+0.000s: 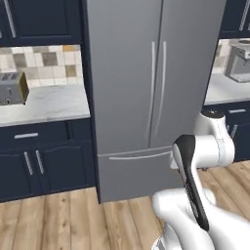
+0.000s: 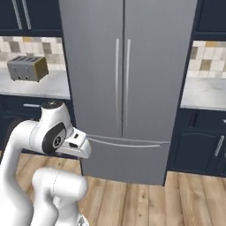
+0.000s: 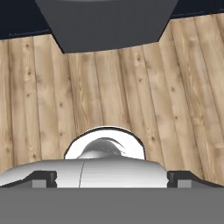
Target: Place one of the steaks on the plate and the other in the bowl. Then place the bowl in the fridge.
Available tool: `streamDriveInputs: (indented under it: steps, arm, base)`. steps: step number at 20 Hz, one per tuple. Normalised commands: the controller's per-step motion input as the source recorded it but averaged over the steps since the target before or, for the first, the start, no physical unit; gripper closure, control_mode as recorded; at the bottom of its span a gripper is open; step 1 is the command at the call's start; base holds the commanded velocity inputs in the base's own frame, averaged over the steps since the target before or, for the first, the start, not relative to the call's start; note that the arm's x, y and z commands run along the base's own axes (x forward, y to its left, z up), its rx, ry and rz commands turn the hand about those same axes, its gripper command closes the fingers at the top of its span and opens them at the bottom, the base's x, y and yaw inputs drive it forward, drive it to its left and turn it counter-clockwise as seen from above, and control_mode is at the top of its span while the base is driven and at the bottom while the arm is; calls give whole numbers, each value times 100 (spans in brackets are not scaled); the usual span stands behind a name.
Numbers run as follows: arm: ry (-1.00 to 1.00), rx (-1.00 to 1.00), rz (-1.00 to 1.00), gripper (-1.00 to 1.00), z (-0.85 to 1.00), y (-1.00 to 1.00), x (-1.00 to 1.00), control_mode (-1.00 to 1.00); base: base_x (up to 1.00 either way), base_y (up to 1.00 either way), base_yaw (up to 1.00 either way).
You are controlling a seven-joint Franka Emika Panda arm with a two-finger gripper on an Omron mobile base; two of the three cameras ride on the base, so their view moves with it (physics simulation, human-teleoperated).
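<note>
Ahead of open jaws: fridge (image 1: 146, 88), doors closed, well apart.

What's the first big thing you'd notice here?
The tall grey fridge stands in the middle, both doors shut, with navy cabinets on either side. A silver toaster sits on the pale counter to its left, and the white robot arm is folded up in front.

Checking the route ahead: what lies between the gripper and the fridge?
In the hand view, bare wooden floor stretches from the open gripper to the fridge base.
</note>
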Motion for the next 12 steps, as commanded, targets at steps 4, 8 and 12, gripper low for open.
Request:
streamDriveInputs:
  steps: [4,8,12]
  arm:
    - [0,0,0,-100,0,0,0,100]
    - [0,0,0,-100,0,0,0,100]
    - [0,0,0,-100,0,0,0,100]
  base:
    - [66,-31,0]
    - [23,-63,1]
    - [10,-25,0]
